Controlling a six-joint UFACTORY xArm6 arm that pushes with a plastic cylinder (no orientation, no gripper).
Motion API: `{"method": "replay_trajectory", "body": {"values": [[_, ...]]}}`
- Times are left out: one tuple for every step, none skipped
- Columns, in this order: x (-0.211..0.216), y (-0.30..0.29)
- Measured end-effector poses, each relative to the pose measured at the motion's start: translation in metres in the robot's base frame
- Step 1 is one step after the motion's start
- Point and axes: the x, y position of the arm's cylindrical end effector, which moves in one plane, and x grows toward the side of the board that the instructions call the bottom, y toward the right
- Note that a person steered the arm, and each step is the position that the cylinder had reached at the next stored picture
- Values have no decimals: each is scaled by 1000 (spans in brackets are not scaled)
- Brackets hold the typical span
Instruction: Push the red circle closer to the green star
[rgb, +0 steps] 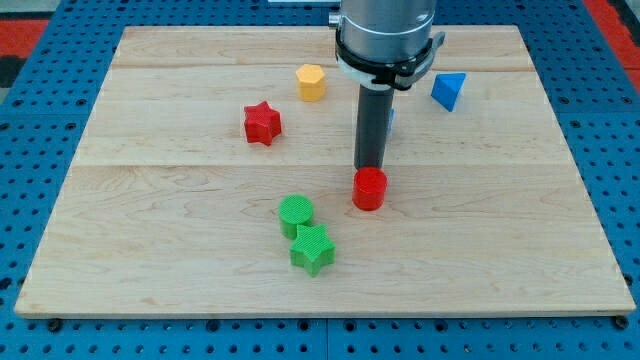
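Observation:
The red circle (369, 188) lies near the middle of the wooden board (180, 180). The green star (312, 248) lies below and to the left of it, a short gap away. My tip (369, 168) stands right at the red circle's upper edge, touching or nearly touching it. The rod comes straight down from the arm's grey body at the view's top.
A green circle (295, 213) sits just above the green star, touching it. A red star (262, 122) lies at upper left, a yellow hexagon (311, 81) near the top and a blue triangle (449, 90) at upper right. A blue block is mostly hidden behind the rod.

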Motion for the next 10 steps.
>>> {"method": "replay_trajectory", "body": {"values": [[25, 7], [49, 7], [64, 10], [64, 36], [76, 47], [80, 42], [87, 31], [92, 21], [97, 12], [99, 11]]}}
